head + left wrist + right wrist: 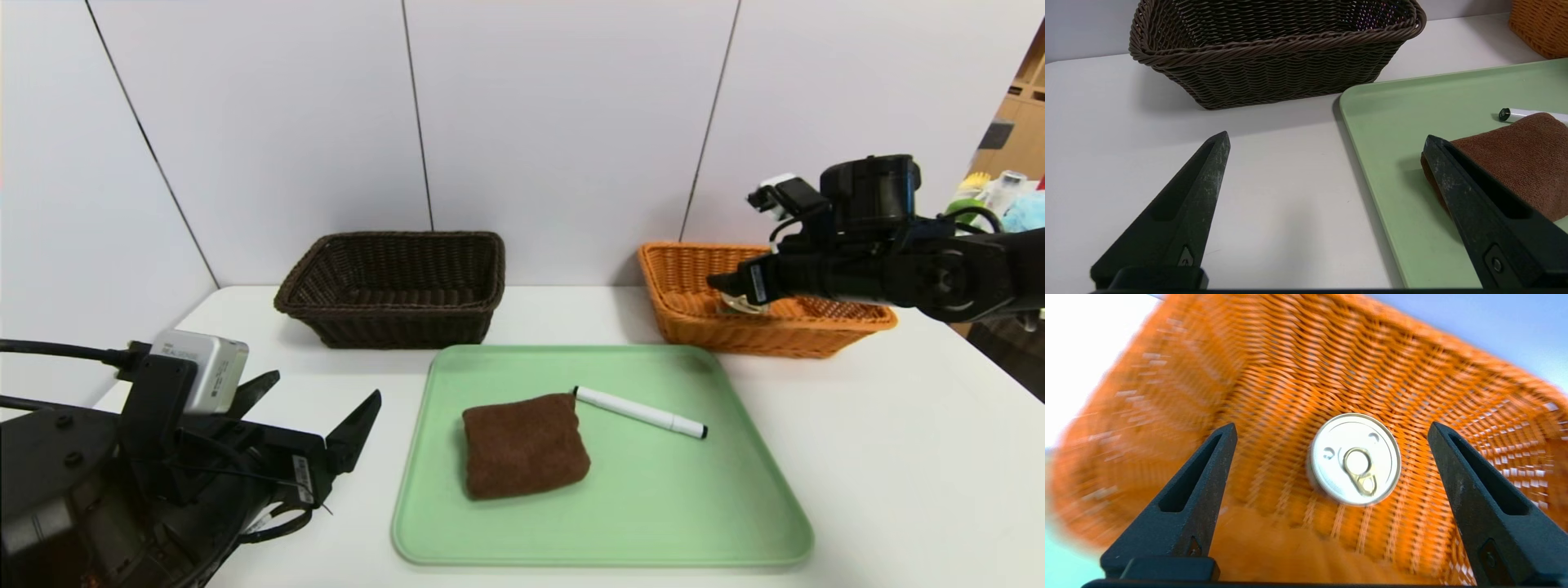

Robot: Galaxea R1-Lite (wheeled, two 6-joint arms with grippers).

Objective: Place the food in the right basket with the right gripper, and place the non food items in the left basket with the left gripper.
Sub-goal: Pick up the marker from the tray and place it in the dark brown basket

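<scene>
Can sits in the orange basket, cloth and pen lie on the tray

Starting at the far left, the left gripper point(304, 392) hovers over the white table point(343, 563), beside the green tray point(694, 523), its jaws wide apart with nothing between them! Beyond it, at the back, stands the dark brown basket point(388, 318), its floor bare in the head view! On to the tray, and here's the folded brown cloth point(526, 447), lying flat on the left half; just to its right, the white marker pen point(641, 412) rests at a slant, black at both ends! And over on the right, the orange basket point(759, 339) has the round tin can point(1355, 459) on its woven floor, pull-tab facing up, while the right gripper point(1333, 426) hangs over it, jaws spread on either side, gripping nothing, clear space between each finger and the can
</scene>
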